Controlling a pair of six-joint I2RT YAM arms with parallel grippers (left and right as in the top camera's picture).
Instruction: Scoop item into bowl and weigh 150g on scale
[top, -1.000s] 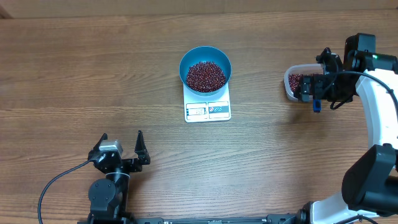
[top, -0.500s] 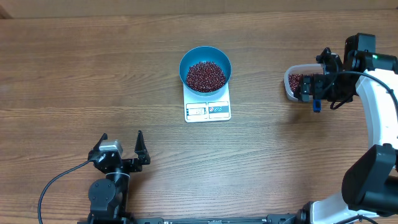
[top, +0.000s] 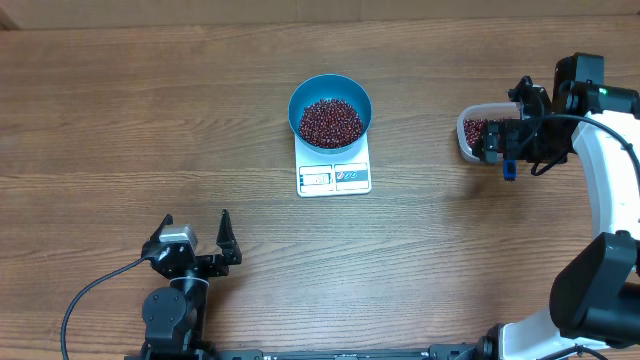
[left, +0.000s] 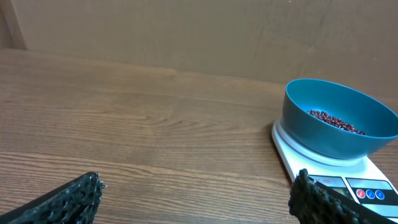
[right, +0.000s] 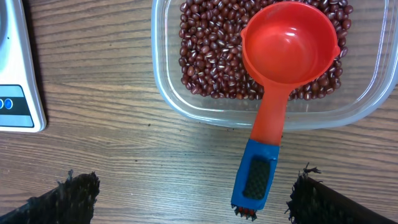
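Bowl (top: 330, 97) of beans (top: 331, 122) sits on the scale (top: 334, 165); its display (top: 316, 179) is too small to read. Left hand (top: 195, 222) and right hand (right: 193, 180) stand wide open, both empty.

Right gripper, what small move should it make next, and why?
Probably lift the right gripper up, away from the tub. Its jaws are open, the empty red scoop lies ungripped in the tub, and the bowl on the scale already holds beans. The display is unreadable, so it's a guess.
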